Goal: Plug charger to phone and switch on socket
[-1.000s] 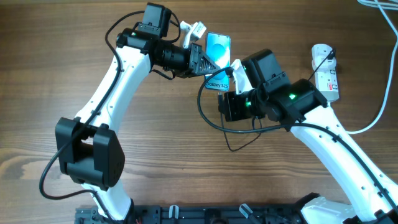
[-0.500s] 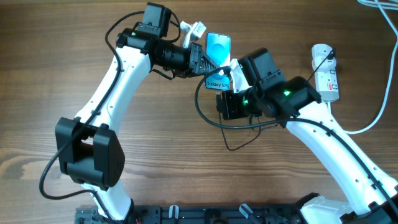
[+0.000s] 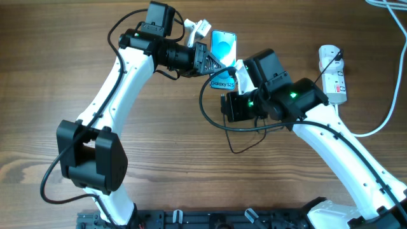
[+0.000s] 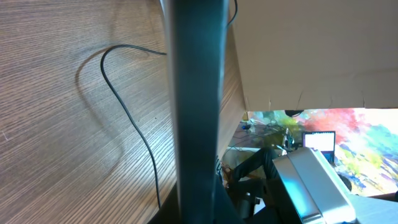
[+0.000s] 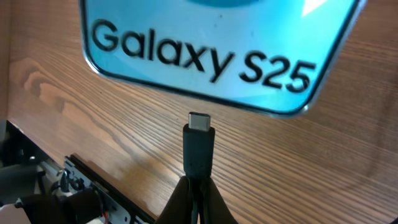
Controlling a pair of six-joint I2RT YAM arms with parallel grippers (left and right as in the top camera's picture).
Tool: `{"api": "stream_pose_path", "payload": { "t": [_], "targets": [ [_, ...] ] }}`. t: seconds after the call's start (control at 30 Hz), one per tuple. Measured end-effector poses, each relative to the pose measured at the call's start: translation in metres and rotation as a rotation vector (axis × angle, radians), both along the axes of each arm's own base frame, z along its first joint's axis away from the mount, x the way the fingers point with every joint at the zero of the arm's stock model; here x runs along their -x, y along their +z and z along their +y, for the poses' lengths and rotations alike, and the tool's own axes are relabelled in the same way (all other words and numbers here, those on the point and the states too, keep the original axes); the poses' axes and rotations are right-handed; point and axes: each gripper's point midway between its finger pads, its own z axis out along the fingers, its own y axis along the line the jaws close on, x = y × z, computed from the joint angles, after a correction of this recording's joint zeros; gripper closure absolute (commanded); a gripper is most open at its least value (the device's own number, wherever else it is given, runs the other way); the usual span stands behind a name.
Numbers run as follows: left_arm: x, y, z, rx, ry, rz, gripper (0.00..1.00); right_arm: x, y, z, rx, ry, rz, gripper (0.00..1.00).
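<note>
From the lower left of the overhead view the left arm (image 3: 111, 95) reaches up to the top centre, where the left claw (image 3: 205, 60) is closed on the left edge of the phone (image 3: 224, 46). The phone sits just right of the frame's middle near the top, its teal screen facing up and its "Galaxy S25" end pointing down the picture. In the left wrist view a dark upright bar fills the centre between the claw's parts; it looks like the phone seen edge-on, though that cannot be told for sure. To its left in that view a stretch of the charger (image 4: 127, 106) lies curled on the wooden surface (image 4: 56, 124). Just right of the phone's lower end in the overhead view, the right claw (image 3: 238, 74) is pinched narrow on the plug end of the charger (image 5: 199, 146). The right wrist view shows the metal plug tip upright, aimed at the phone's bottom edge (image 5: 205, 56) and just short of it, not inserted. The black cable loops below both claws (image 3: 213, 121) on the surface (image 3: 172, 165). Well apart, at the upper right, the socket (image 3: 332, 75) lies flat on the wood, with its thick white cord (image 3: 389, 105) curving off at the far right edge.
</note>
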Motion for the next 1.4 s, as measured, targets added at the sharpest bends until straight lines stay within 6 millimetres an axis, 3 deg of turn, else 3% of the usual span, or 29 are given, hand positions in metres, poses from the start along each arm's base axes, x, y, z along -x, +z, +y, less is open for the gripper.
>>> {"api": "stream_pose_path", "payload": {
  "t": [1.4],
  "targets": [
    [-0.0026, -0.0039, 0.0018, -0.026, 0.027, 0.019, 0.96, -0.0089, 0.0042, 0.0026, -0.025, -0.058, -0.008, 0.96]
  ]
}}
